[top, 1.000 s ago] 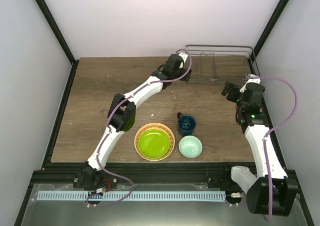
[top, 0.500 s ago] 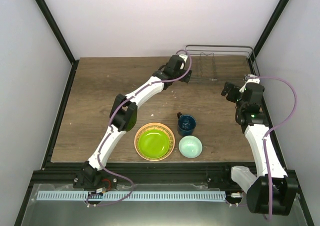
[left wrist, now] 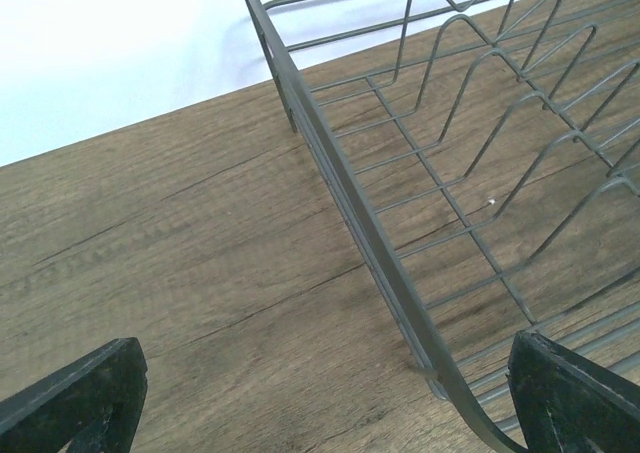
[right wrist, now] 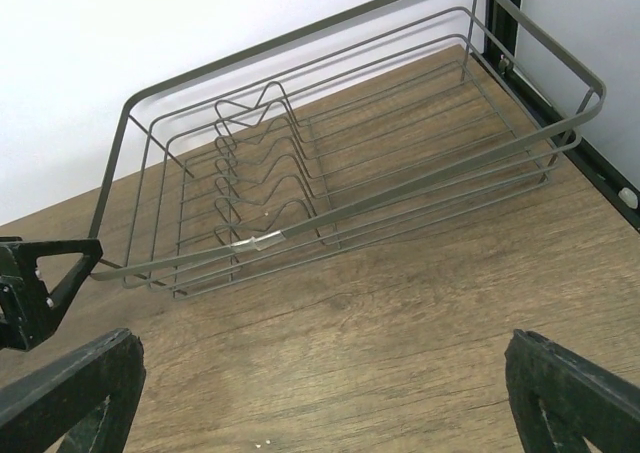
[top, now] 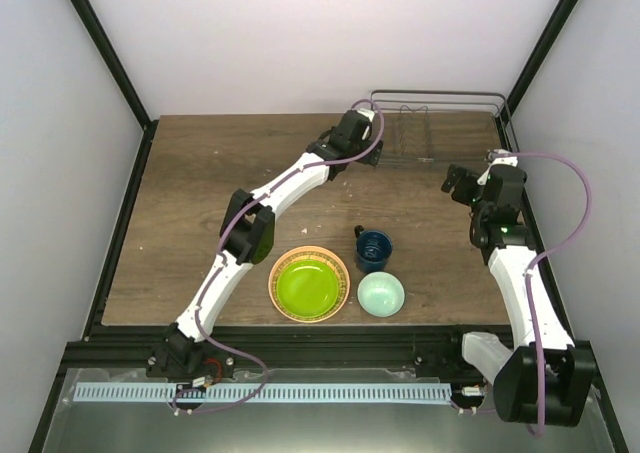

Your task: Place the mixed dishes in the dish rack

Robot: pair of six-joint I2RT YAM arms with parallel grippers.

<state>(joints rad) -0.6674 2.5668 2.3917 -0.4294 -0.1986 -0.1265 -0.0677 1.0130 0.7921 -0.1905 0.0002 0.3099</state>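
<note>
Gaping wide and holding nothing, the left jaws hang at the left rim of the wire dish rack (top: 440,128), which sits in the counter's (top: 200,193) far right corner. The right jaws, equally spread and holding nothing, hover before the rack's near side. A lime-green plate (top: 308,285) lies on an orange woven plate (top: 273,284) near the front edge, with the dark blue mug (top: 374,250) and the mint-green bowl (top: 381,294) just beside them.

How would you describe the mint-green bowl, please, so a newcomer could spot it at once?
Look at the table's near edge. Among the dishes, the mint-green bowl sits rightmost, beside the lime-green plate, nearer than the dark blue mug. It alone is pale.
</note>
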